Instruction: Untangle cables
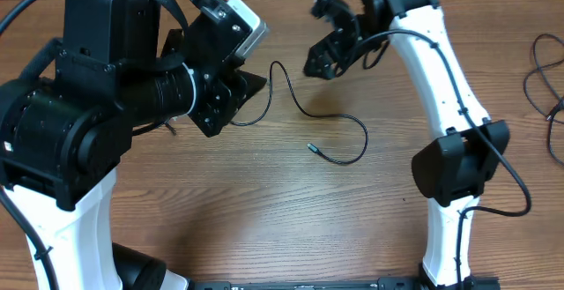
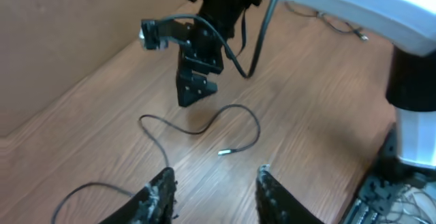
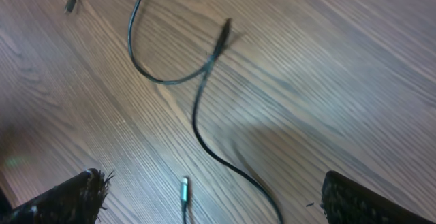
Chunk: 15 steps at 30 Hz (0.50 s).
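Observation:
One thin black cable (image 1: 300, 107) lies in loose curves on the wooden table between the arms, and its small plug end (image 1: 310, 147) rests mid-table. In the left wrist view the same cable (image 2: 197, 130) and its plug (image 2: 226, 152) lie just ahead of my left gripper (image 2: 214, 173), which is open and empty. Its other end runs off past the left finger. From overhead my left gripper (image 1: 249, 87) sits beside the cable's left end. My right gripper (image 1: 328, 58) hovers above the table, open and empty. The right wrist view shows thin cords (image 3: 202, 118) and a silver plug (image 3: 184, 188) between its wide-open jaws (image 3: 211, 190).
More thin black cables (image 1: 545, 83) lie at the table's far right edge. The white right arm (image 1: 449, 105) stands at the right and the bulky black left arm (image 1: 79, 105) fills the left side. A second plug end (image 3: 225, 28) shows in the right wrist view.

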Each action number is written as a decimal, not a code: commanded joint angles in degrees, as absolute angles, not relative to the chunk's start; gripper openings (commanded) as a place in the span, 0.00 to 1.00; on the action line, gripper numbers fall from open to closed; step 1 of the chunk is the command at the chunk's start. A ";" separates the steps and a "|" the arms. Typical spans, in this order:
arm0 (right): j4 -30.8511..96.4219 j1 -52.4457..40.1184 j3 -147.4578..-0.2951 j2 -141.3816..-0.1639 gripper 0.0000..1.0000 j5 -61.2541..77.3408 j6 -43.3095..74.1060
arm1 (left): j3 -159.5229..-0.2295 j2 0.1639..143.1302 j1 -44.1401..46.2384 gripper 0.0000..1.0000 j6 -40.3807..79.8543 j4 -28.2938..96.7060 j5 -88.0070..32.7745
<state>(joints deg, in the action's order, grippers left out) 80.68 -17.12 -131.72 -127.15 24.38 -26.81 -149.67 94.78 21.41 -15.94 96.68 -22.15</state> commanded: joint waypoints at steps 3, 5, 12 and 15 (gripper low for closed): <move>76.69 -19.94 -129.56 -128.22 1.00 21.71 -20.47 | -148.51 89.01 21.78 0.32 -11.57 96.79 -11.46; 74.85 -20.43 -128.16 -128.22 1.00 21.89 -19.11 | -145.73 86.39 21.78 0.31 -11.31 96.79 -8.97; 71.07 -21.58 -125.34 -128.22 1.00 22.83 -16.21 | -123.37 75.18 21.78 0.32 -7.97 89.84 -3.14; 70.52 -22.31 -125.19 -128.22 1.00 22.74 -16.23 | -107.31 68.62 21.76 0.34 -6.57 79.50 -0.60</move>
